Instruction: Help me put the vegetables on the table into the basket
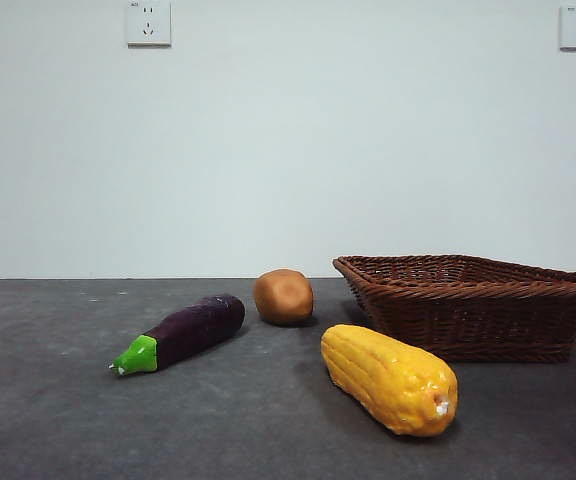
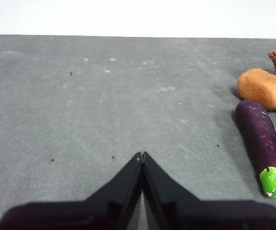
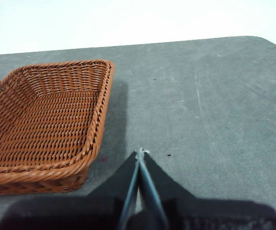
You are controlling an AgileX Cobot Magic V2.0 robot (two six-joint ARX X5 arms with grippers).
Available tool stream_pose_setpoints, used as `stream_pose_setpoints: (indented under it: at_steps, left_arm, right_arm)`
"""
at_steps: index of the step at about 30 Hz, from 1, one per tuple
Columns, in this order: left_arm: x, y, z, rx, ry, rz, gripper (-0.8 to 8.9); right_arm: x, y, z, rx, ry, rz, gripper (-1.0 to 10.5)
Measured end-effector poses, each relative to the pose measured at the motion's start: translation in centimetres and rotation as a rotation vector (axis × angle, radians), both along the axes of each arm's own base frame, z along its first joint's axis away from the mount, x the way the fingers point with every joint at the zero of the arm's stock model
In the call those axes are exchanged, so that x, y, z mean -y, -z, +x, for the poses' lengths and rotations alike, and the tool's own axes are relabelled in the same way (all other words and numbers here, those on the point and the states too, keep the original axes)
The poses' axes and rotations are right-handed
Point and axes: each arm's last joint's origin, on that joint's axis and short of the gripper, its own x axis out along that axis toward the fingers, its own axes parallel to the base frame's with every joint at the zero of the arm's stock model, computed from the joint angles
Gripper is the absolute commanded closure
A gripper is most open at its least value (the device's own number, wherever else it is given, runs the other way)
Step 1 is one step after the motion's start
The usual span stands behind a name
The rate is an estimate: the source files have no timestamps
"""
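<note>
On the dark grey table (image 1: 58,400) lie three vegetables. The yellow corn cob (image 1: 389,379) is nearest in the front view, just in front of the brown wicker basket (image 1: 478,300). The orange-brown potato (image 1: 284,296) sits left of the basket, and the purple eggplant (image 1: 183,333) with its green cap lies left of the potato. Nothing lies inside the basket (image 3: 47,120) as the right wrist view shows it. My left gripper (image 2: 142,155) is shut and hangs over bare table, apart from the eggplant (image 2: 260,141) and potato (image 2: 263,88). My right gripper (image 3: 141,153) is shut beside the basket's corner.
A white wall with two power sockets (image 1: 148,23) stands behind the table. The table's far edge and a rounded corner (image 3: 267,43) show in the right wrist view. Neither arm shows in the front view.
</note>
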Motion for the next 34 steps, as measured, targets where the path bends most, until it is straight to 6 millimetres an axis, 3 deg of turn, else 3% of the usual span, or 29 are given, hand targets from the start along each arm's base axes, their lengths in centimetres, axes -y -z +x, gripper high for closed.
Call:
stream_pose_setpoints:
  at_steps: [21, 34]
  left_arm:
    - [0.0, -0.3, 0.0, -0.003, -0.013, -0.070, 8.19]
    - [0.0, -7.3, 0.2, 0.077, -0.014, -0.111, 8.19]
  right_arm:
    - [-0.1, -0.3, -0.1, -0.001, 0.000, 0.268, 9.5]
    - [-0.1, -8.1, -0.6, 0.120, -0.014, 0.273, 9.6]
